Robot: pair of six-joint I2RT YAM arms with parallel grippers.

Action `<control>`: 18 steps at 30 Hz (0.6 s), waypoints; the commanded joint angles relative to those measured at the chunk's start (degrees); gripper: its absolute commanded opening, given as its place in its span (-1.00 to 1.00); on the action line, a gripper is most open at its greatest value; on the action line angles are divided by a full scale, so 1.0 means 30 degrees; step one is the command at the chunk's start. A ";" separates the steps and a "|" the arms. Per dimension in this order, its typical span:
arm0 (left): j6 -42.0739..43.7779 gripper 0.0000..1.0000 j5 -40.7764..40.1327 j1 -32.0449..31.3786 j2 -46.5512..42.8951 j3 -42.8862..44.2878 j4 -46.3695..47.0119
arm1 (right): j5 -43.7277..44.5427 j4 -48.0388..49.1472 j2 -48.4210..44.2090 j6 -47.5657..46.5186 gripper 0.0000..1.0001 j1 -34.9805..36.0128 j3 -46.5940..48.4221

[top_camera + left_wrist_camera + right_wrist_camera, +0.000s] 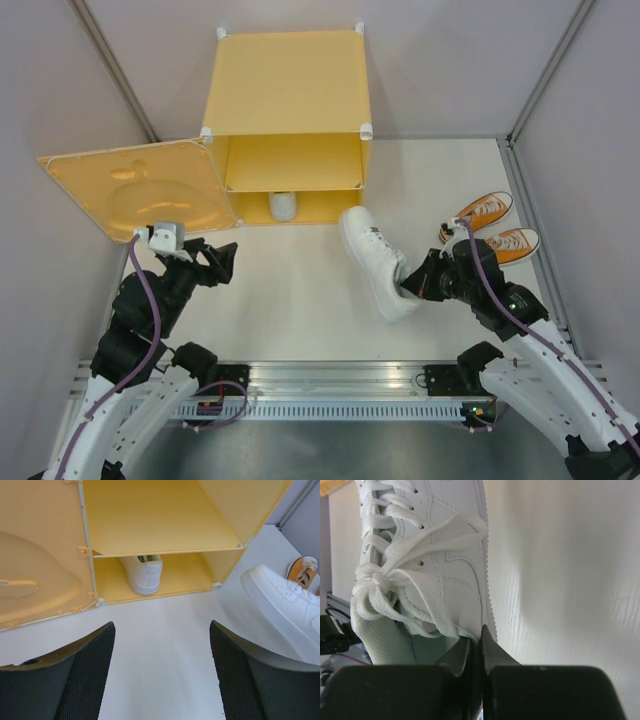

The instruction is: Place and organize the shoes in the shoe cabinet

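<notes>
The yellow-orange shoe cabinet (288, 85) stands at the back, its door (135, 190) swung open to the left. One white sneaker (283, 206) sits in the lower compartment, also seen in the left wrist view (144, 574). My right gripper (412, 284) is shut on the heel-side collar of the second white sneaker (375, 258), toe pointing toward the cabinet; the right wrist view shows its laces and side (445, 555). The orange pair (492, 226) lies at the right. My left gripper (225, 264) is open and empty in front of the door.
Grey partition walls close in the table on the left, right and back. A metal rail (340, 385) carrying both arm bases runs along the near edge. The cabinet's upper shelf (160, 535) holds nothing.
</notes>
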 commanded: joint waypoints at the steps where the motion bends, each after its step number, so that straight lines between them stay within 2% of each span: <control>1: 0.0386 0.61 -0.0366 -0.0022 0.0165 -0.0071 0.0650 | 0.0655 0.4357 0.0324 0.1221 -0.99 0.2726 -0.0325; 7: 0.0386 0.62 -0.0425 -0.0022 0.0135 -0.0101 0.0679 | 0.4726 0.8105 0.4277 0.1485 -0.99 0.7100 -0.0885; 8: 0.0357 0.62 -0.0367 -0.0022 0.0193 -0.0101 0.0650 | 0.6096 0.8950 0.5355 0.1456 -0.99 0.7394 -0.0797; 11: 0.0357 0.62 -0.0162 -0.0022 0.0486 -0.0072 0.0679 | 0.7686 1.0649 0.7675 0.1485 -0.99 0.7779 -0.0154; 18: 0.0386 0.62 0.0015 -0.0051 0.0605 -0.0071 0.0679 | 1.1673 1.1623 1.2745 0.2392 -0.99 0.7808 0.2775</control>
